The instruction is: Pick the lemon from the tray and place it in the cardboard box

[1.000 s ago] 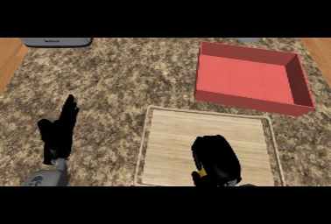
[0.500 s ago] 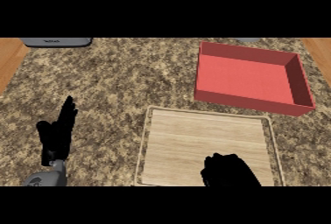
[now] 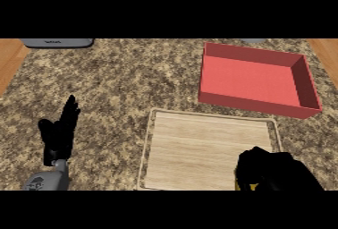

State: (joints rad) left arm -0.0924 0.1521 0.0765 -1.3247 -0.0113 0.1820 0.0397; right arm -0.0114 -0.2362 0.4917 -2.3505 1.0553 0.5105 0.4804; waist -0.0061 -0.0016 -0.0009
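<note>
Head view shows our right hand [image 3: 277,172] curled round the lemon [image 3: 240,184] over the tray [image 3: 198,117] — to lift it; left hand [image 3: 61,129] rests, fingers straight.

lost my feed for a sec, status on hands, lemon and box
Right hand curled over the lemon, up off the tray. Left hand open, resting. Red box apart from tray, path clear.
</note>
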